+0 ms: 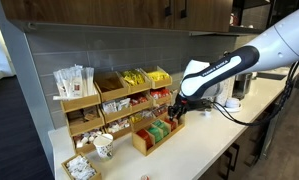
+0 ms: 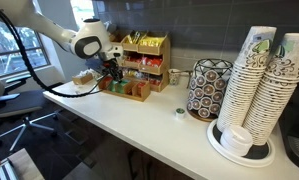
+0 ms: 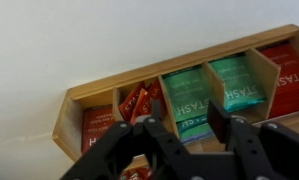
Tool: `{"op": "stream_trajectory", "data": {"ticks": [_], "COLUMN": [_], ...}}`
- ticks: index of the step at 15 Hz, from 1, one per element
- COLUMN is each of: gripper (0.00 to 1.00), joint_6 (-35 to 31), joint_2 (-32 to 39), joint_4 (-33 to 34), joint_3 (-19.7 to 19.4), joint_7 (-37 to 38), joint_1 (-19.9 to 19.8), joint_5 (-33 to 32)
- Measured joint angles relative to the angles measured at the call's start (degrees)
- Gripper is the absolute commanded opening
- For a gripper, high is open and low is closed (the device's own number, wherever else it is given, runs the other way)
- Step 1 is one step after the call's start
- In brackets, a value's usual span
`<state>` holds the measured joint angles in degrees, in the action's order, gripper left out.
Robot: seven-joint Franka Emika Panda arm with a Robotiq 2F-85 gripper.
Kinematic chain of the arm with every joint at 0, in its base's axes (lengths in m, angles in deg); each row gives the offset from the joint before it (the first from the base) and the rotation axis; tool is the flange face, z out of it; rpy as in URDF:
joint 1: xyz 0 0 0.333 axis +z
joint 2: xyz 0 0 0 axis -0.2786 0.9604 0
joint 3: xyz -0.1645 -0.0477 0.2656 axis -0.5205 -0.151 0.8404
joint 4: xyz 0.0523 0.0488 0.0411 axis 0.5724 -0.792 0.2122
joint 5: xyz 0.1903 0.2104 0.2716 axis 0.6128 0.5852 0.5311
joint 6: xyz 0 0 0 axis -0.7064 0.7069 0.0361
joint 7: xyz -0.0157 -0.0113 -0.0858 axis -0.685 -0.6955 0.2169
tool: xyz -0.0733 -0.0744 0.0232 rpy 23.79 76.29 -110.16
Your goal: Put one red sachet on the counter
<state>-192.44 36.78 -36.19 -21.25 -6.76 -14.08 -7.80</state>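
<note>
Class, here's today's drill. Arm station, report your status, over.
Gripper open, empty, above the wooden tray. Red sachet tilted in its slot, not gripped; counter beside the tray. Green packets in the next slot; nothing blocking.

I see red-orange sachets (image 3: 139, 101) left of teal-green packets (image 3: 192, 95) in a pale wooden tray (image 3: 67, 122), the counter (image 3: 79, 40) cream-white, my gripper (image 3: 184, 126) black; at right, stacked cups (image 2: 257, 75) wear brown-and-green swirl patterns.
</note>
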Motion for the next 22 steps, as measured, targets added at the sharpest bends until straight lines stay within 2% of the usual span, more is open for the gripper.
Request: {"op": "stream_trajectory", "data": {"ticks": [1,7,15,22], "gripper": [0.46,0.46,0.41,0.41], "joint_6": [-0.35,-2.66,-4.72,-6.23], "joint_2": [0.65,4.22,7.27,8.76], "joint_4": [0.5,2.53,4.08,4.57], "joint_3": [-0.01,-0.01,0.08,0.24], "joint_7": [0.0,-0.3,-1.19,-2.01], "joint_1": [-0.2,-0.86,-1.82,-2.12], "joint_5": [0.14,1.23,1.69,1.87]}}
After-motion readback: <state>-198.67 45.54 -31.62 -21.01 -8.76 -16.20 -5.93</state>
